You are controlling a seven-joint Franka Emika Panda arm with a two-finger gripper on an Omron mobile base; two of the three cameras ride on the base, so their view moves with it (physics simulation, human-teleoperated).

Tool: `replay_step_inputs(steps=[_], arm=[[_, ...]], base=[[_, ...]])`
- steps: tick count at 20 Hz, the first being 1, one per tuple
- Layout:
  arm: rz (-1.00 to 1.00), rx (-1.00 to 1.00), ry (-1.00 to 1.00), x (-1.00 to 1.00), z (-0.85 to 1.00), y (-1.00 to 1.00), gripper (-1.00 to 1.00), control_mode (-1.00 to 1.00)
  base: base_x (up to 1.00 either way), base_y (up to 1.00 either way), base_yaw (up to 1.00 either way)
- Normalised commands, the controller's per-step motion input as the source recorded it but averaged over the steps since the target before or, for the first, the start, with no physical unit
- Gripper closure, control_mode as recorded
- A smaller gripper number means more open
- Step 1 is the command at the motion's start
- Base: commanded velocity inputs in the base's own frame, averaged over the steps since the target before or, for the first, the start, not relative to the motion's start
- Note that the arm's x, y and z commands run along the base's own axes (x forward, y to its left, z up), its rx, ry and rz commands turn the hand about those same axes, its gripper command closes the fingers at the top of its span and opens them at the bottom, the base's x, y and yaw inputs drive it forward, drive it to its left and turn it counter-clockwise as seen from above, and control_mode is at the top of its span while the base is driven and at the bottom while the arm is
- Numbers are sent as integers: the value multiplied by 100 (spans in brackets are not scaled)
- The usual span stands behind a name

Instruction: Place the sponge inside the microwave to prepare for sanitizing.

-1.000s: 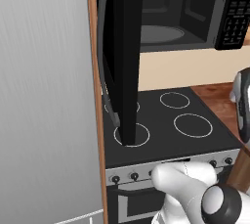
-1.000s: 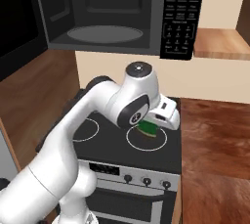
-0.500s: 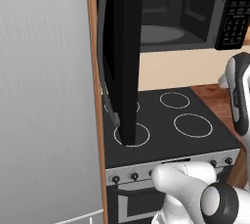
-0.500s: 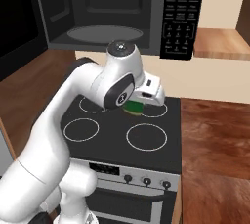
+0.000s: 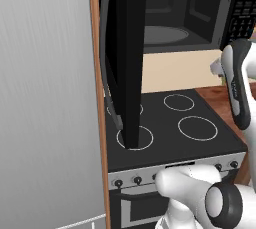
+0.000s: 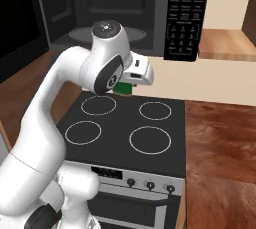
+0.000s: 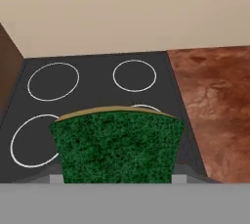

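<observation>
Gripper: the gripper (image 6: pixel 131 84) is closed partway on the sponge (image 7: pixel 116 145), which sits between its fingers; the fingertips themselves are hard to make out.
Sponge: green face toward the hand camera, thin yellow edge along its top; held in the air above the stove (image 6: pixel 165 123), over the back burners. In the right base view it shows as a green patch (image 6: pixel 123 88) under the white hand.
Microwave: the microwave (image 6: pixel 125 15) hangs above the stove, door (image 5: pixel 127 58) swung wide open, grey turntable (image 5: pixel 165 35) bare, keypad panel (image 6: pixel 186 15) right of the cavity.
Height: the sponge seems to sit just below the microwave's floor.
</observation>
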Motion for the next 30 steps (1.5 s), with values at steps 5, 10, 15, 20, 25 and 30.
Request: replay_step_inputs(steps=[5, 10, 15, 20, 25, 30], arm=[[4, 0, -10, 35, 45, 43, 100, -100], [10, 0, -19, 28, 47, 39, 100, -100], [4, 0, -8, 28, 49, 32, 100, -100], [6, 0, -11, 40, 37, 23, 100, -100], [2, 0, -11, 43, 30, 21, 100, -100], [4, 3, 0, 41, 21, 21, 100, -100]], base=[[0, 0, 0], [0, 0, 0], [0, 0, 0], [0, 0, 0], [0, 0, 0], [0, 0, 0]])
